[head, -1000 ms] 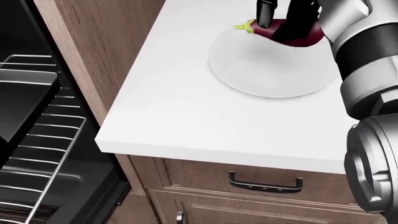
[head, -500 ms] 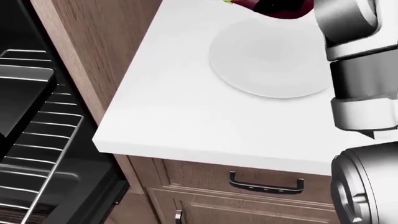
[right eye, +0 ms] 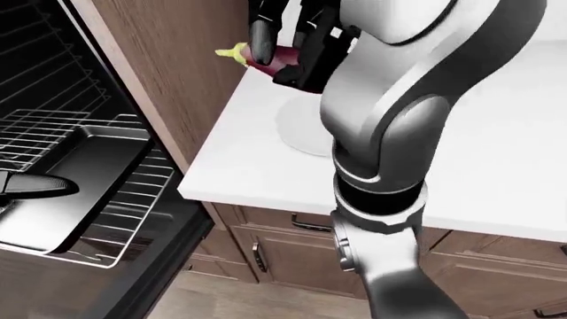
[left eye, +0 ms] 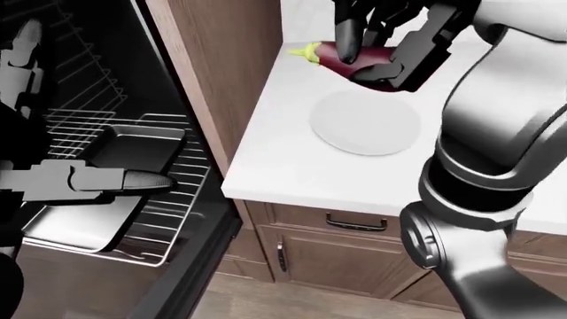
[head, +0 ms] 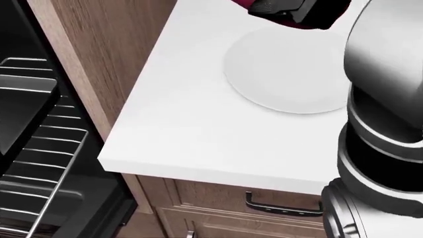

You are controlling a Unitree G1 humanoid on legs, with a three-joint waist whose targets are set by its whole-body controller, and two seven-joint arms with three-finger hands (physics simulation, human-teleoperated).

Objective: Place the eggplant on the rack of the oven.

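Beside the counter's left edge stands the open oven [left eye: 98, 173], its wire rack [left eye: 181, 193] pulled out and carrying a dark baking tray [left eye: 98, 193], with a wooden cabinet side between oven and counter. The white counter [left eye: 284, 159] carries only a pale round plate [left eye: 367, 123] near its left edge.

Above the plate, the right hand [left eye: 390, 40] has its dark fingers closed round the eggplant [left eye: 341, 58], whose purple body and green stem poke out toward the oven side. A second ago the eggplant sat on the plate's far rim with the hand around it; now it hangs clear above the plate, almost out of the head view's top. The pickup therefore looks done, and what remains is the carry leftward over the counter's edge to the rack.

The left hand [left eye: 119, 181] reaches in from the left over the tray, fingers stretched out flat and gripping nothing. It may crowd the free wire at the rack's right side, which looks like the likeliest landing spot beside the tray.
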